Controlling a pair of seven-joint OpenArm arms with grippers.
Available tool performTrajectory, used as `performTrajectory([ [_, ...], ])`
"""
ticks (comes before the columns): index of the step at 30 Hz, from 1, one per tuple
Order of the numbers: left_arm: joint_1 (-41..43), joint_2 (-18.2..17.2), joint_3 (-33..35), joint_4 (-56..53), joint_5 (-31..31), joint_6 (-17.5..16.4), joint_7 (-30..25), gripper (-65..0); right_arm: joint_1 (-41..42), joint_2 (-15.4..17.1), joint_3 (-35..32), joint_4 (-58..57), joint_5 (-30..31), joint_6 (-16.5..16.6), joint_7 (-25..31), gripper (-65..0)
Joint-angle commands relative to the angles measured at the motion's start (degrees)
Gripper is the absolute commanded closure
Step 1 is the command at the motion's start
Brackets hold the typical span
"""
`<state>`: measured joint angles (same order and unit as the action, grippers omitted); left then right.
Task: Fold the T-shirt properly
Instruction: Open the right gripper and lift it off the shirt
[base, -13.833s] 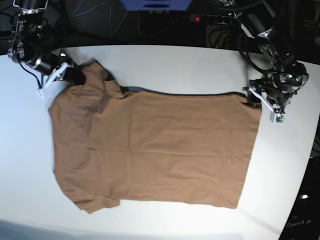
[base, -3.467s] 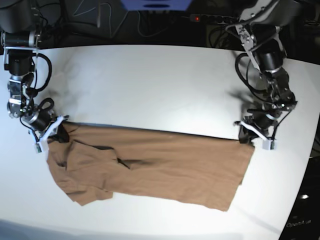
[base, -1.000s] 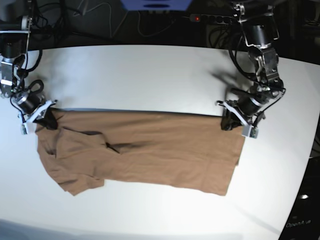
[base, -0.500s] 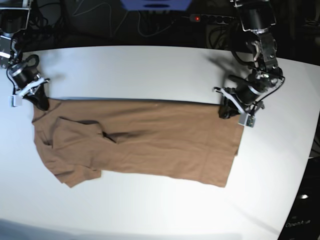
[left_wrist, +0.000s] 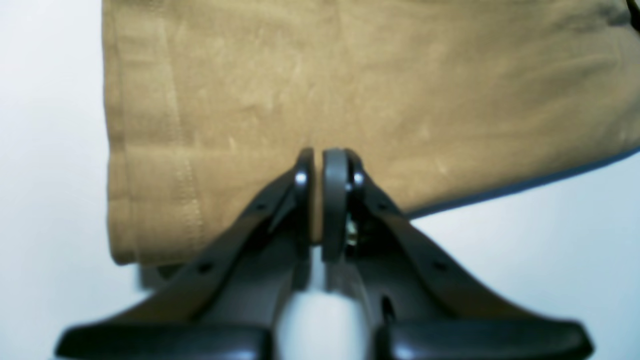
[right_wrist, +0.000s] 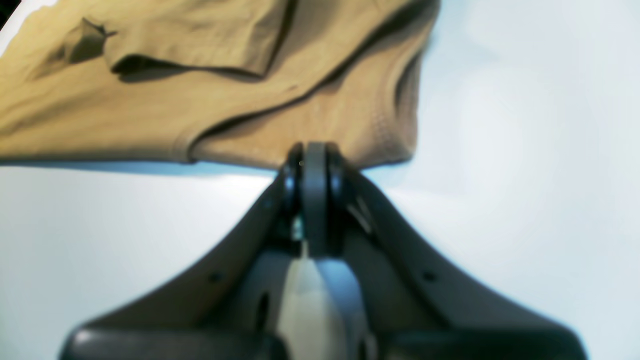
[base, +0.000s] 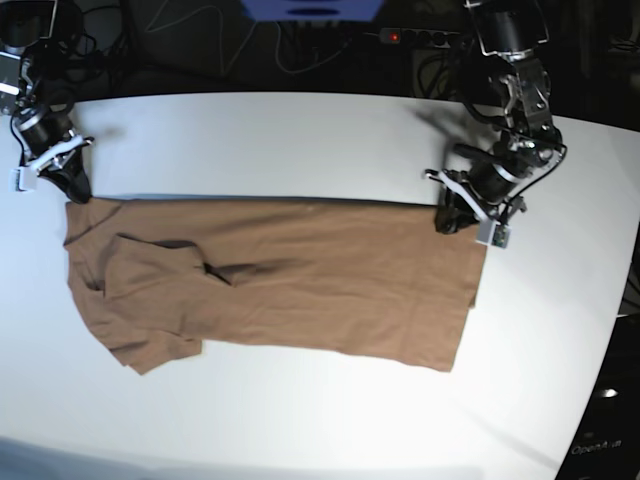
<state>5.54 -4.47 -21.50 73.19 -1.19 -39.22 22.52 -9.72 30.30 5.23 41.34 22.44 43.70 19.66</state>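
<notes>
- Shirt first: the plain tan-brown short-sleeved T-shirt of thin soft fabric (base: 270, 285) lies across the middle of the white table (base: 300, 140), folded lengthwise into a long band, with its folded edge running straight along the side toward the table's far edge.
- Its collar and sleeve end sits toward the table's left edge as the base view shows it, where a sleeve is tucked over and makes a rumpled lump; the hem end points toward the right edge.
- The black left gripper (left_wrist: 318, 200) has its jaws pressed together on the cloth at the hem corner of the folded edge; a sliver of tan fabric shows between the pads in the left wrist view.
- The black right gripper (right_wrist: 309, 170) is likewise clamped tight, pinching the fabric edge at the shoulder end, just beside the collar curve.
- My reading: the lengthwise fold is laid, and both arms are holding the band taut along its far side to straighten it.
- Next, I judge, both corners need letting go cleanly so the thin cloth does not drag, and then the band wants folding across its length, hem end toward collar end.
- The rumpled sleeve probably needs smoothing, or the finished fold will sit lumpy.
</notes>
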Motion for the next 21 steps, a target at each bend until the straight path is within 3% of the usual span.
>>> performTrajectory([
  [1, 1.98, 0.12, 0.27, -1.23, 6.60, 0.67, 10.05, -3.7, -2.55, -0.28, -0.80, -1.65, -10.26, -3.92, -14.69, -0.6],
  [8, 1.89, 0.03, 0.27, -1.23, 6.77, 0.67, 9.96, -3.7, -3.78, -0.02, 1.31, 0.46, -10.26, -3.92, -14.52, -0.6],
  [16, 1.36, 0.03, 0.44, -1.23, 6.86, 0.67, 9.96, -3.7, -15.91, -2.57, 12.04, 24.90, -10.52, -3.92, -14.25, -0.6],
  [21, 1.36, 0.03, 0.53, -1.23, 6.86, 0.67, 9.96, -3.7, -17.41, -3.54, 13.53, 34.48, -10.52, -3.92, -14.69, -0.6],
])
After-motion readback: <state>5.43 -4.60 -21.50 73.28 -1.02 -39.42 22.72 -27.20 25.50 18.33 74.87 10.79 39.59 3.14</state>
